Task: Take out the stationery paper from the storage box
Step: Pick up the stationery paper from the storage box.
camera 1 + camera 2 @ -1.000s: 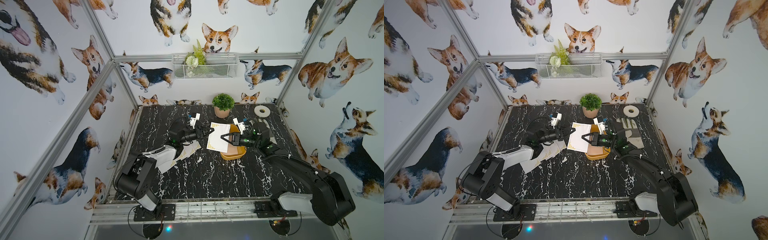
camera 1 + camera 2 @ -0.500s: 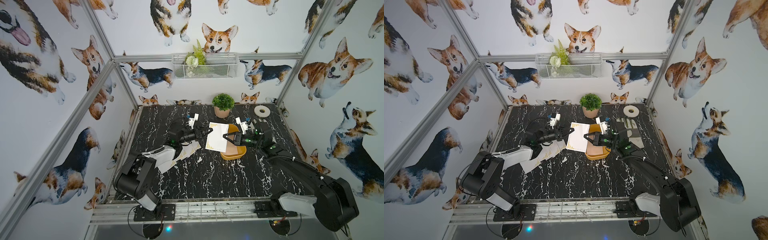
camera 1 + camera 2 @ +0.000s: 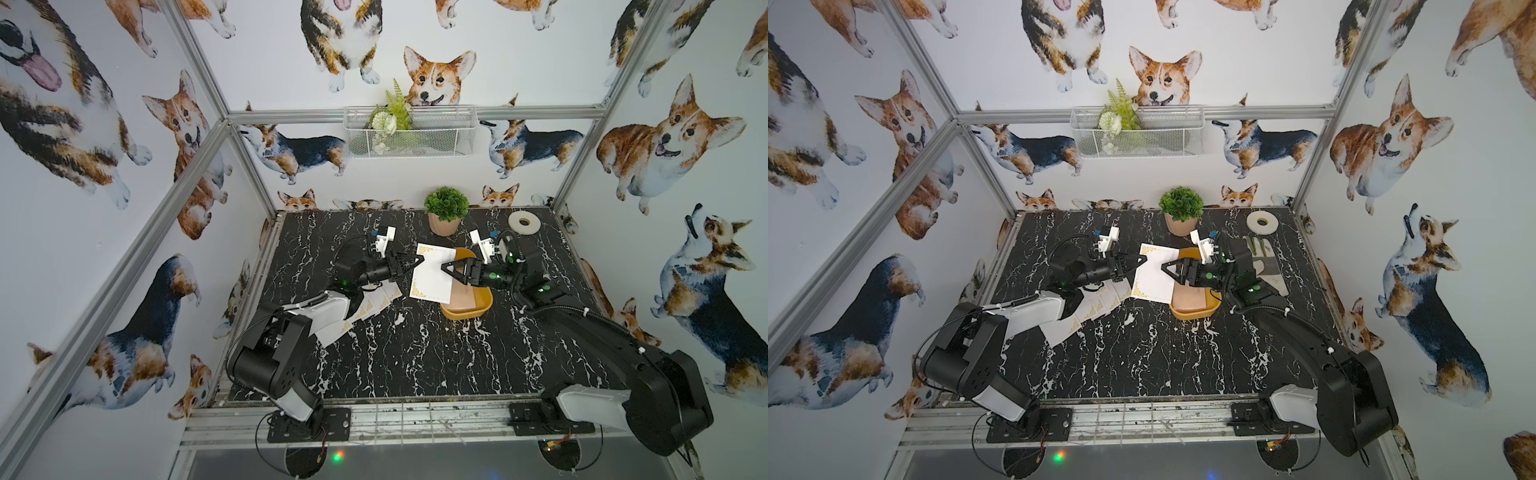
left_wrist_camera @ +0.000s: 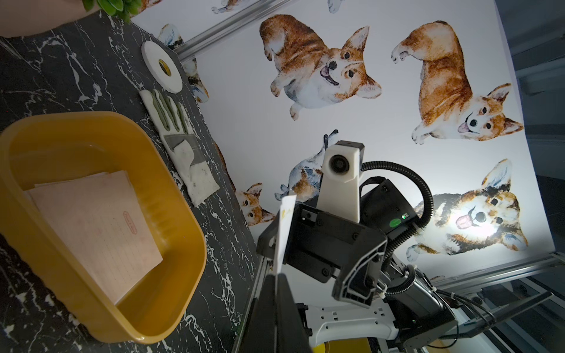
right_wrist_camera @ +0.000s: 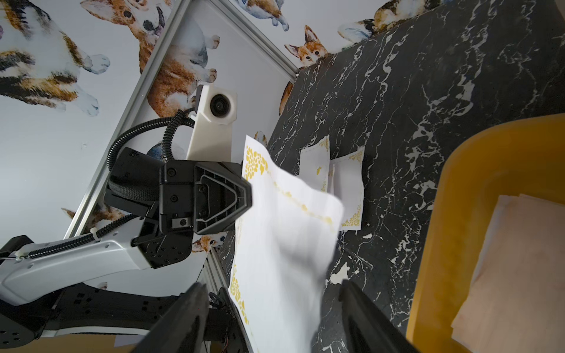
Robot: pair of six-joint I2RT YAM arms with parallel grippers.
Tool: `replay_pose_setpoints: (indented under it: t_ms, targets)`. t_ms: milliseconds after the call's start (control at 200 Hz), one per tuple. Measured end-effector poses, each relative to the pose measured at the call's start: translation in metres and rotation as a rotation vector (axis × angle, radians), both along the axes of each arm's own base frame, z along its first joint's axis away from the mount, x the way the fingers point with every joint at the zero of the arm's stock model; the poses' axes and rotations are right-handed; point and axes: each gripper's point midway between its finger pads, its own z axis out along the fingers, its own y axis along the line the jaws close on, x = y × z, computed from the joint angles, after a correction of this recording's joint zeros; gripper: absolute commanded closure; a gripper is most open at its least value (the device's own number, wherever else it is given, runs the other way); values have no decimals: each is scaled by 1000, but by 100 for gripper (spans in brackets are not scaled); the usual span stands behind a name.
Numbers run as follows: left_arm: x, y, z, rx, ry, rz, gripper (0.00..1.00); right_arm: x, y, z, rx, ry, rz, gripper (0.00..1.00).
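Lying nearest on the table (image 3: 415,353) are loose gold-cornered sheets (image 3: 365,307), then the storage box (image 3: 484,308) holding peach sheets (image 3: 461,297), and over its left rim a white sheet (image 3: 432,276) hangs clamped by the left pincer (image 3: 417,261), its other edge between the parted jaws of the right pincer (image 3: 444,267).

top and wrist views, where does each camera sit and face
Top views: high above the near edge, looking down; table, left arm, right arm whole.
Left wrist: behind left gripper, facing storage box, right arm; own shut fingers show.
Right wrist: behind right gripper, facing stationery paper, left arm; own open fingers show.
Shared: wrist views both show the box.
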Motion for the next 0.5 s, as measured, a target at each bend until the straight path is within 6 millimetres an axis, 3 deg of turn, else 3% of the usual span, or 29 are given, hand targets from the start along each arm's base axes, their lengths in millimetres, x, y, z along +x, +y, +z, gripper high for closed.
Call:
replay_pose_setpoints:
  t_ms: [130,150,170,265,420,470,501]
  targets:
    - [1,-1,-1,-9,7,-1,100,5,8,-6,3,25,28,36]
    - [1,-1,-1,-11,9,-1,100,6,9,-6,5,28,33,42]
    - [1,-1,-1,-12,11,-1,100,7,10,-8,5,33,37,47]
    - [1,-1,1,-19,7,-3,100,10,14,-9,11,37,49,100]
    - [2,1,1,-21,8,0,100,10,16,-6,28,35,56,100]
    - [1,1,0,-21,11,-1,100,10,15,-5,29,30,55,56]
    - [1,1,0,-21,11,-1,100,9,15,-3,32,29,54,49]
